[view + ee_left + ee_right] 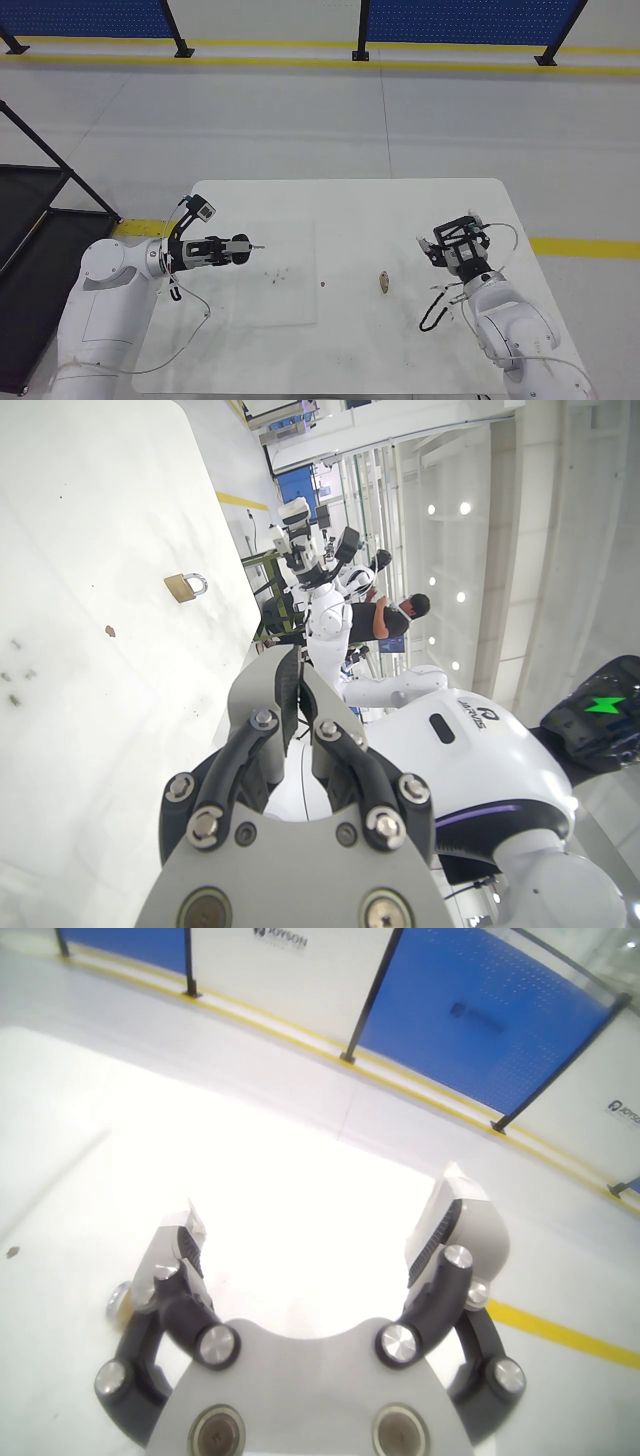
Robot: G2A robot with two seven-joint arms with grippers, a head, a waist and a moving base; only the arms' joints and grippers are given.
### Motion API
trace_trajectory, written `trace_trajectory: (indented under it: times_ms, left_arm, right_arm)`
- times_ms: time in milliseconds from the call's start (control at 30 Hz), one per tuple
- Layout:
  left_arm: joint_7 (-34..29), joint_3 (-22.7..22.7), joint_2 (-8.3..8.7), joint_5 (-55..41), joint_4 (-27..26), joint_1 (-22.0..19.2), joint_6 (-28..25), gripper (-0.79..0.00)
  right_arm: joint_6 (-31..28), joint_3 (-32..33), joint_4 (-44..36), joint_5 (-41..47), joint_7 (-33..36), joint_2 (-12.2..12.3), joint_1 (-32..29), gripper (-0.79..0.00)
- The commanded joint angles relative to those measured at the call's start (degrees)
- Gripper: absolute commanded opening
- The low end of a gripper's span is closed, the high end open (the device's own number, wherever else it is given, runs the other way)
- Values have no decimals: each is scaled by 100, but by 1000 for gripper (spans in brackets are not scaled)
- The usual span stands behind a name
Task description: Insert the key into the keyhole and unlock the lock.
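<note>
1. Left arm (125,262), at 9 o'clock on the white worktop (350,345): jaws clenched. A thin dark tip (258,246) projects from them, possibly the key, but it is too small to confirm.
2. Brass padlock with silver shackle (383,282): stands upright near centre, at 4 o'clock from the left jaws and well apart. Its broad side runs roughly 12-to-6.
3. Right arm (497,300): jaws released, empty. The padlock lies at 8 o'clock from them, nearer this arm.

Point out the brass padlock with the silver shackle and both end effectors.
Brass padlock with silver shackle (179,589): left wrist view, on its brass body.
Left end effector (299,660): left wrist view, where its shut fingertips meet.
Right end effector (325,1200): right wrist view, midway between its open fingertips.
</note>
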Motion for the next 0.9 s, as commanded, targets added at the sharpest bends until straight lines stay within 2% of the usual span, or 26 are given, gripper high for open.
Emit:
trace_trajectory:
  times_ms: [0, 267, 867]
  left_arm:
    - [0, 0, 0, 0, 0, 0, 0, -785]
    - [0, 0, 0, 0, 0, 0, 0, -785]
    - [0, 0, 0, 0, 0, 0, 0, -785]
  right_arm:
    - [82, -327, -37, 5, 592, -40, 140, 0]
    - [1109, -1432, 128, -38, 1910, -292, 938, 0]
    - [1127, -1449, 132, 21, 1932, -301, 959, 0]
